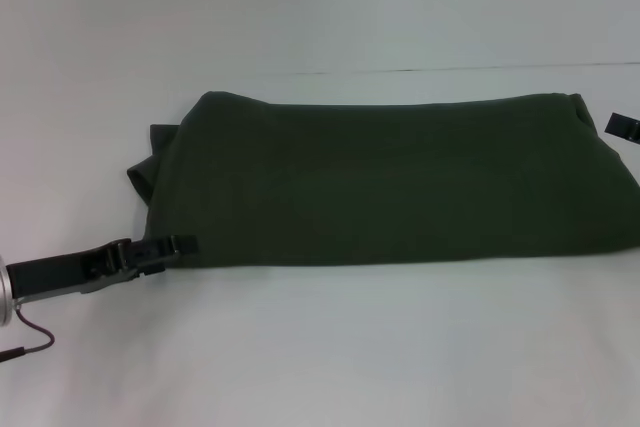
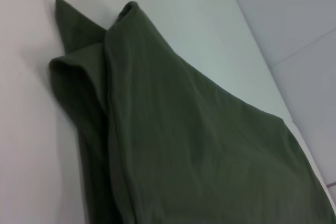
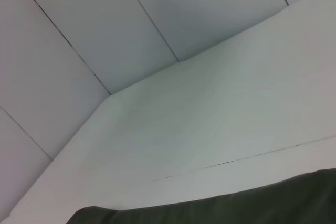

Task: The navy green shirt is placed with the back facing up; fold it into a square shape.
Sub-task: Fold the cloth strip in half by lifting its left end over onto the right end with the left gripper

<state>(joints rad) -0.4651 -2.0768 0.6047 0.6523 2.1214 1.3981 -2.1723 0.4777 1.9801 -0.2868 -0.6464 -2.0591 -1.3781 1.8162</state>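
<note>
White tabletop [image 1: 320, 347] fills the scene, meeting pale panelled walls behind; a thin seam line runs across the far part of the surface. On it lies the navy green shirt [image 1: 390, 182], already folded into a long band whose long axis runs left to right across the table, plain side up, no lettering showing. Its left end is untidy: in the left wrist view 2 layers stick out past the top fold as loose flaps.

The left gripper [image 1: 170, 246] lies low at the shirt's near-left corner, fingertips touching or just beside the cloth edge; whether they are apart or pinched on fabric I cannot tell. The right gripper [image 1: 622, 126] shows only as a dark tip at the shirt's far-right end, fingers unreadable.

Judging by the shape, 1 crosswise fold remains, carrying one end over the other; the left arm is nearer its end.
</note>
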